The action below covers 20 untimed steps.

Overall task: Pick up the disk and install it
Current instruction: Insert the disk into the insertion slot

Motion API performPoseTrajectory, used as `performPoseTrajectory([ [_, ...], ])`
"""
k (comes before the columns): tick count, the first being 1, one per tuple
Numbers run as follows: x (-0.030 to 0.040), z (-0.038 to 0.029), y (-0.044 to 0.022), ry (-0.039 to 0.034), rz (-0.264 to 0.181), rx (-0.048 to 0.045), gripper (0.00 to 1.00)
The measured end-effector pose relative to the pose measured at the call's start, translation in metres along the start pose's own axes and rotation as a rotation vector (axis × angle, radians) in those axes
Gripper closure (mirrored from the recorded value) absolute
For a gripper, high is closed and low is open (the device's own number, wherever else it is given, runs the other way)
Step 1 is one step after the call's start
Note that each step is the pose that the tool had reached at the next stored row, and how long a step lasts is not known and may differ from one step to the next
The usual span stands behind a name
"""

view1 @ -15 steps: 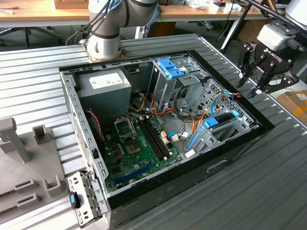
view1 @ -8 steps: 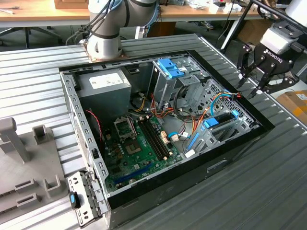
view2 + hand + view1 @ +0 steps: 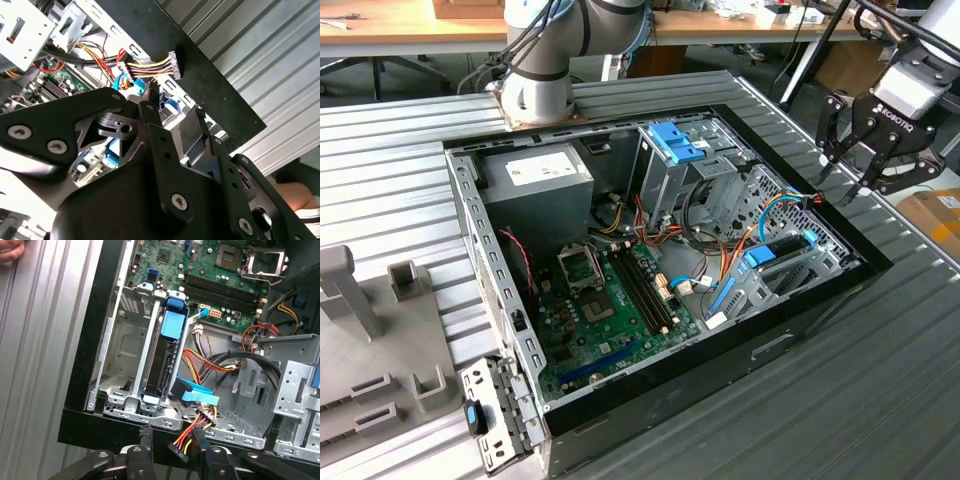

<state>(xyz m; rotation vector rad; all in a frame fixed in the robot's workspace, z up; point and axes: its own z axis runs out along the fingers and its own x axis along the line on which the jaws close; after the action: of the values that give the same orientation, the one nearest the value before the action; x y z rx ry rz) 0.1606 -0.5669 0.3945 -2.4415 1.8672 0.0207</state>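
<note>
The disk [image 3: 161, 360] stands on edge in a slot of the metal drive cage [image 3: 122, 347] at the case's corner, its dark side up and blue rails at both ends. In the exterior view the disk [image 3: 782, 248] sits in the case towards that view's right. My gripper [image 3: 843, 168] hovers just outside and above that side of the case, open, with nothing between its fingers. In both wrist views the gripper [image 3: 171, 434] [image 3: 175, 107] hangs over the black case wall beside the cage, apart from the disk.
A loose power connector [image 3: 180, 450] on coloured wires lies near the fingertips. Inside the case are the motherboard [image 3: 610, 300], a grey power-supply box [image 3: 535, 180] and an upright cage with a blue latch [image 3: 675, 140]. A ribbed metal table [image 3: 880, 380] surrounds the case. A hand [image 3: 10, 250] rests on it.
</note>
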Motion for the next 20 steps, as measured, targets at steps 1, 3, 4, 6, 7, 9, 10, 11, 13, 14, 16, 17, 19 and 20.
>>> performPoseTrajectory([
  [1,0.0001,0.0003,0.0,-0.0012,-0.028,-0.0015,0.56],
  [3,0.0001,0.0012,0.0,-0.0036,-0.077,-0.004,0.56],
  [4,0.0001,0.0017,0.0,-0.0048,-0.103,-0.0053,0.56],
  [6,0.0002,0.0027,-0.0001,-0.0075,-0.167,-0.0088,0.56],
  [7,0.0002,0.0029,-0.0001,-0.0086,-0.189,-0.0099,0.56],
  [9,0.0002,0.003,-0.0003,-0.0095,-0.207,-0.0108,0.56],
  [10,0.0002,0.003,-0.0003,-0.0095,-0.207,-0.0108,0.56],
  [11,0.0002,0.003,-0.0003,-0.0095,-0.207,-0.0108,0.56],
  [13,0.0002,0.003,-0.0003,-0.0095,-0.207,-0.0108,0.56],
  [14,0.0002,0.003,-0.0003,-0.0095,-0.207,-0.0108,0.56],
  [16,0.0002,0.003,-0.0003,-0.0095,-0.207,-0.0108,0.56],
  [17,0.0002,0.003,-0.0003,-0.0095,-0.207,-0.0108,0.56],
  [19,0.0002,0.0031,-0.0003,-0.0097,-0.21,-0.0109,0.56],
  [20,0.0001,0.0031,-0.0006,-0.0102,-0.22,-0.0114,0.56],
])
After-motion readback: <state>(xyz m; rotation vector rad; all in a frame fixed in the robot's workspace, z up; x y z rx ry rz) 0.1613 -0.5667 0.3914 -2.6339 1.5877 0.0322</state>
